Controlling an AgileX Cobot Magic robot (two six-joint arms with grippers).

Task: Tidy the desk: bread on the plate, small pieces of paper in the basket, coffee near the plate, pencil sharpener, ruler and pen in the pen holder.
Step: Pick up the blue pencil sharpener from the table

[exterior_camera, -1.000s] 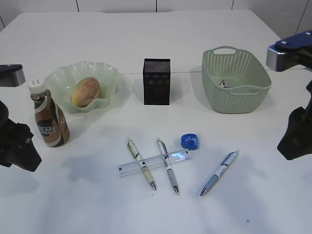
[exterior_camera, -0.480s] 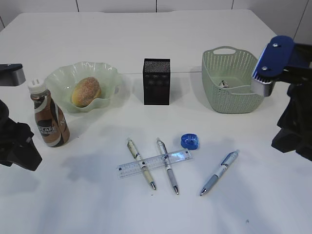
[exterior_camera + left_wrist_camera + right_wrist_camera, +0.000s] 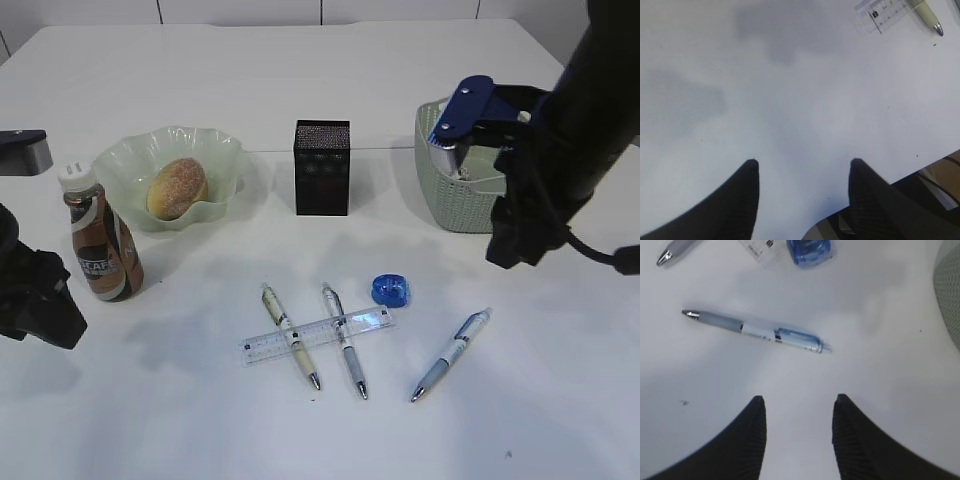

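From outside, the right gripper (image 3: 515,235) hangs empty above the desk (image 3: 560,400), just in front of the basket (image 3: 450,205). The blue pen (image 3: 450,354) lies nearest it, slanting toward the front edge. The coffee (image 3: 100,240) label reads "CAFE".

The left gripper (image 3: 802,175) is spread, empty, beside the coffee bottle.

The right wrist view shows spread jaws, with the blue pen lying crosswise just ahead.

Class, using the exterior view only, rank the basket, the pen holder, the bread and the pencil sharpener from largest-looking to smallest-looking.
1. basket, though the arm covers part of it
2. pen holder
3. bread
4. pencil sharpener
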